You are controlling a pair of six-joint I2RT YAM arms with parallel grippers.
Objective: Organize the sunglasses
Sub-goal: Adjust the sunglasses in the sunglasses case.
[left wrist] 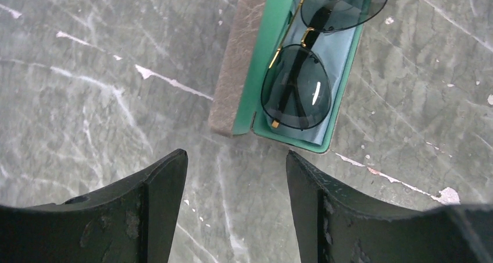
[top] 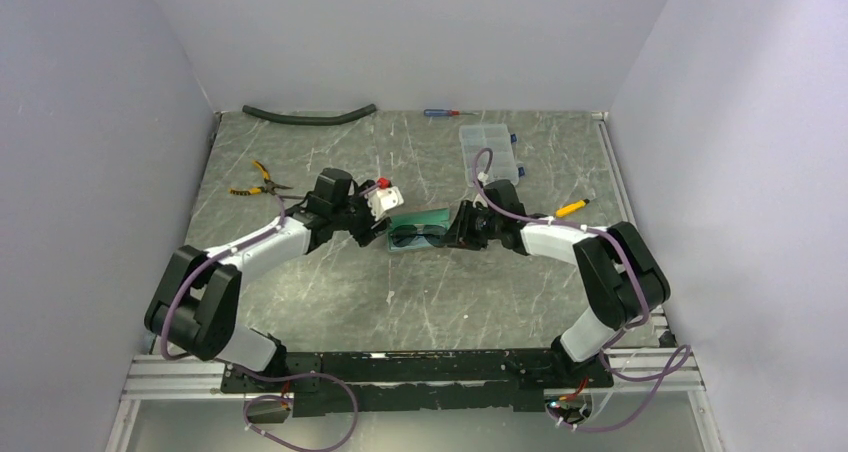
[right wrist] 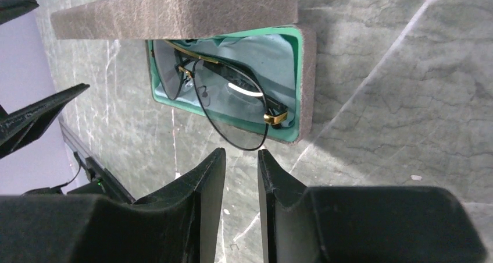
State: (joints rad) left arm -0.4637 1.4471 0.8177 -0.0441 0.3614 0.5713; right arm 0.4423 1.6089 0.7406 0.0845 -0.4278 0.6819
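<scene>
The sunglasses (top: pixel 415 236) lie in the open brown case (top: pixel 436 215) with teal lining at the table's middle. In the left wrist view a dark lens (left wrist: pixel 296 88) rests on the lining, with the case lid (left wrist: pixel 235 71) beside it. In the right wrist view one lens (right wrist: pixel 232 114) tilts out over the case rim (right wrist: pixel 306 82), under the raised lid (right wrist: pixel 174 10). My left gripper (left wrist: pixel 235 158) is open and empty just short of the case's left end (top: pixel 372 232). My right gripper (right wrist: pixel 241 153) is narrowly open and empty, its tips just short of the overhanging lens (top: pixel 462 230).
Yellow-handled pliers (top: pixel 255 180) lie at the left. A black hose (top: pixel 310 115) and a blue screwdriver (top: pixel 440 113) lie by the back wall. A clear compartment box (top: pixel 487 150) and a yellow-handled tool (top: pixel 570 208) lie to the right behind my right arm.
</scene>
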